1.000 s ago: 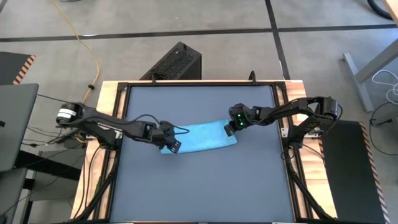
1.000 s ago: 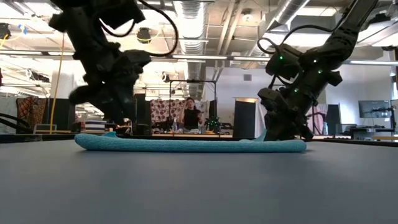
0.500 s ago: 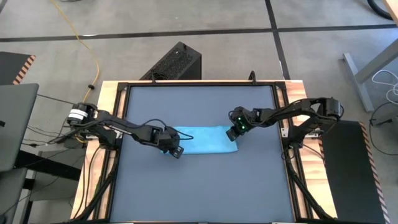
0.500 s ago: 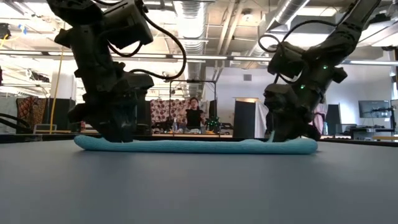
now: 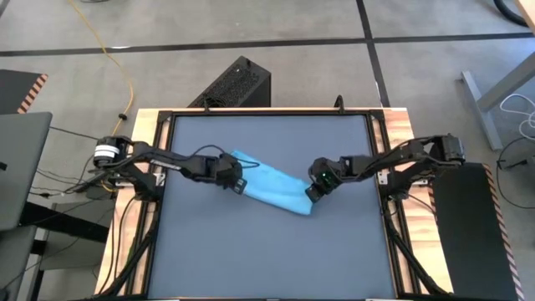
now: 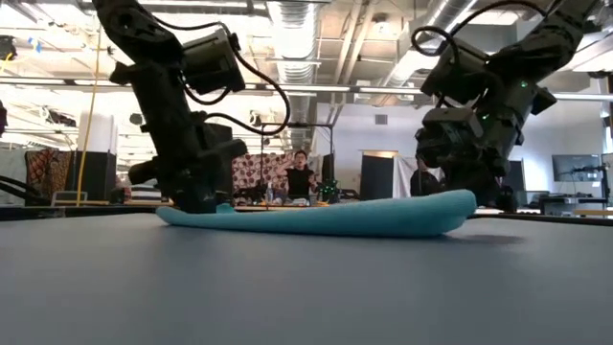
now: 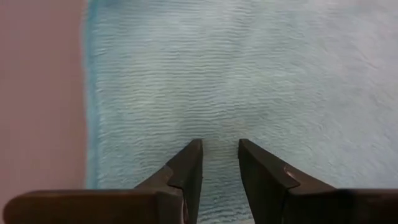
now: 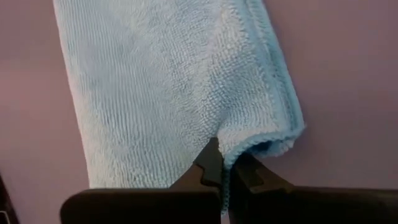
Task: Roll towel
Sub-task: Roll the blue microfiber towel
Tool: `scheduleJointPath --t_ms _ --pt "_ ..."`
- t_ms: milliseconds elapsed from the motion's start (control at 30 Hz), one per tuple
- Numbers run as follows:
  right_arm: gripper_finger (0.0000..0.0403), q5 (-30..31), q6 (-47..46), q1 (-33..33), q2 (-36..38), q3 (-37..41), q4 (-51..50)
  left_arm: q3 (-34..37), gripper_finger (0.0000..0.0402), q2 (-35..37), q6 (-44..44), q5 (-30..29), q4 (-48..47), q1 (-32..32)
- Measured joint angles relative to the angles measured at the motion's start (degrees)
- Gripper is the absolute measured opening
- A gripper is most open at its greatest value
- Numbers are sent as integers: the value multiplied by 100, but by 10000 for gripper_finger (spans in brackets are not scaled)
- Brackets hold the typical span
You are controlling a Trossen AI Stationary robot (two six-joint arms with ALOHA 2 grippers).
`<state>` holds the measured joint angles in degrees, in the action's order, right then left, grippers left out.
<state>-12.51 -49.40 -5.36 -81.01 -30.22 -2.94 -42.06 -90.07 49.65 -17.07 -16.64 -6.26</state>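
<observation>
— Where do we have the towel [image 5: 269, 186] now?

— It lies near the middle of the dark surface [image 5: 267, 251] as one long folded strip, running at a slant from the far left down to the near right. In the low view the right end is a little raised and the left end lies flat.

— And our two grippers?

— The right gripper [image 8: 222, 167] is at the near right end. Its jaws are pressed together on a fold of the towel's edge, so it pinches the cloth. The left gripper [image 7: 217, 152] is over the far left end, its tips down on the cloth. Its jaws stand a narrow gap apart, and we see flat cloth between them, nothing gathered up. So we would say it is not gripping yet.

— How do we do this step well?

— We think the strip is being laid straight before the rolling starts. The right side should keep its pinch firm but not pull hard, because the left end is only pressed, not held, and could slide. The left jaws should catch the whole thickness of the end, all layers together, or only the top layer will lift. Then both ends must stay in line, so that the roll does not go crooked like a cone.

— What do we count?

— One towel, two arms with one gripper each, one surface. Far behind, in the low view, one person [image 6: 301, 177] stands in the room.
</observation>
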Motion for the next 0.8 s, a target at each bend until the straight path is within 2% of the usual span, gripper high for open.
scheduleJointPath --t_ms 200,300,400,567,800 --pt "21 237 -498 441 2 -2 273 2 93 -12 -735 8 516 -675" --pt "21 405 -843 628 -97 -4 772 2 93 -12 -998 90 814 -906" --pt "21 574 -1131 836 -429 -79 1375 2 93 -12 -1298 185 1047 -1070" --pt "24 634 -1196 986 -1037 -348 1559 5 93 -12 -1766 515 1096 -1191" --pt "88 992 -1421 885 -1061 -407 1368 7 93 -10 -1989 774 960 -1144"
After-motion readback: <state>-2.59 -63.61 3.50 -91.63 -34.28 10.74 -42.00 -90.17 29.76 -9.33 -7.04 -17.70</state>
